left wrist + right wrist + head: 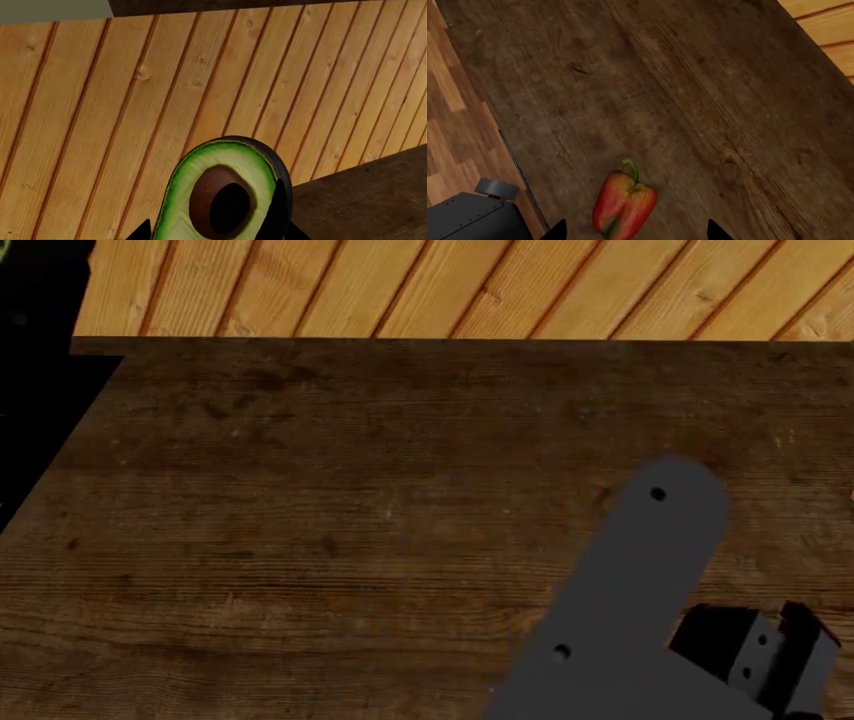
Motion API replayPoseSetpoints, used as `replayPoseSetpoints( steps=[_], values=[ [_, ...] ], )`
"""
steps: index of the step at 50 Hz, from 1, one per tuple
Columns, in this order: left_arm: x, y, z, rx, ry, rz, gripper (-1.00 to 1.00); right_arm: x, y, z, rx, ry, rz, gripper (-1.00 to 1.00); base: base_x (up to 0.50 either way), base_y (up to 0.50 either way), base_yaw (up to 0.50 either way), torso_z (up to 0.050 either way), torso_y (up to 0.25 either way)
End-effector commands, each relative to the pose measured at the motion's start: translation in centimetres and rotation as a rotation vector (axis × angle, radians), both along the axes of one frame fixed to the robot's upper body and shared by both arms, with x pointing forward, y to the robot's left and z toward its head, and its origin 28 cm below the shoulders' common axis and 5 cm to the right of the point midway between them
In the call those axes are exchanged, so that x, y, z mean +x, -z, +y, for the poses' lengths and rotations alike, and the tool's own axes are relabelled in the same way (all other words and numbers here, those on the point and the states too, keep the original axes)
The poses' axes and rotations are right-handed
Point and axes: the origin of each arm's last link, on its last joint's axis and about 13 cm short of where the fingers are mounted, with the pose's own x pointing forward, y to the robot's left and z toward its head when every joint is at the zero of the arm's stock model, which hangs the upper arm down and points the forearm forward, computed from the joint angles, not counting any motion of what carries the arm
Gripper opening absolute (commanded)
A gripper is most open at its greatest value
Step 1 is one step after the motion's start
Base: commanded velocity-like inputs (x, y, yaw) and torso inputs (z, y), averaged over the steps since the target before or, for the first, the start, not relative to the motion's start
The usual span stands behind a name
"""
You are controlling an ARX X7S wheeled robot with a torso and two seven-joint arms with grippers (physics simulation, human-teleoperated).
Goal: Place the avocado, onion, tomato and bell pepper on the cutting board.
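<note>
The halved avocado point(220, 195), cut face and brown pit showing, fills the space between the fingers of my left gripper point(217, 234), which is shut on it and holds it off the table in front of light planks. The red bell pepper point(624, 202) with its green stem lies on the dark wooden table point(694, 100). My right gripper point(635, 232) hovers over it, open, one fingertip point(555, 230) on each side and clear of it. The onion, tomato and cutting board are out of view.
In the head view the dark table point(334, 520) ends at a far edge against light planks point(400, 285), with my grey right arm point(641, 590) over its near right part. The table's near edge point(514, 155), parquet floor and my grey base point(474, 215) show in the right wrist view.
</note>
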Motion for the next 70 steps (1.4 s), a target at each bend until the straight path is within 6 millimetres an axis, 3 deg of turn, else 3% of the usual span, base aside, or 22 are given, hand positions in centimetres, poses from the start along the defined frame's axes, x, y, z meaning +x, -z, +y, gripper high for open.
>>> replayPoseSetpoints(
  steps=[1,18,31,70],
  values=[
    [0.1,0.0,-0.1,-0.013,-0.002,0.001,-1.00,0.7,1.3,-0.2,0.032,0.018,0.013,1.00,0.00,0.00,0.00,0.000,0.000],
    [0.2,0.3,0.0,-0.012,-0.003,0.005,-1.00,2.1,3.6,-0.1,0.084,0.008,0.068,1.00,0.00,0.00,0.00,0.000,0.001],
    [0.1,0.1,0.0,-0.014,-0.002,0.002,-1.00,2.3,5.0,0.5,0.104,-0.016,0.119,1.00,0.00,0.00,0.00,0.000,0.001],
    [0.3,0.7,0.0,-0.021,0.003,0.017,-1.00,3.4,8.7,-0.3,0.104,0.034,0.195,1.00,0.00,0.00,0.00,0.000,0.001]
  ],
)
